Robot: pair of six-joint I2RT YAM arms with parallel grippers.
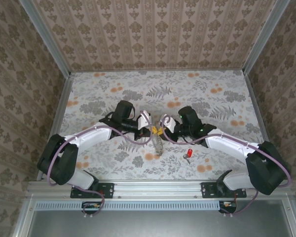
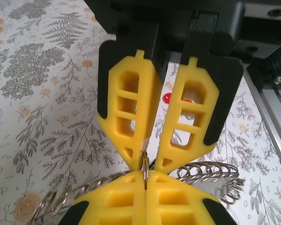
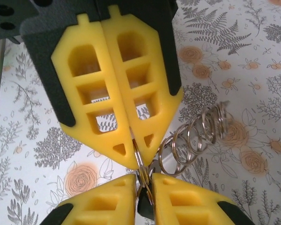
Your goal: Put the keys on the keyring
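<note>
Holding keyring (image 3: 192,140) clamped in left gripper (image 2: 145,180), likely to steady it for threading; straddling it with right gripper (image 3: 144,185), jaws slightly parted.

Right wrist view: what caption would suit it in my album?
The left pincer and right pincer meet tip to tip at the keyring, its silvery loops hanging over the flowered table.

Robot lab test cell. Left arm (image 1: 84,140) and right arm (image 1: 229,145) bolted to an aluminium rail (image 1: 158,189) along the desk (image 1: 138,89) near edge. Floral sheet covers desk. Wallpapered panels (image 1: 153,34) box in its other three edges.
</note>
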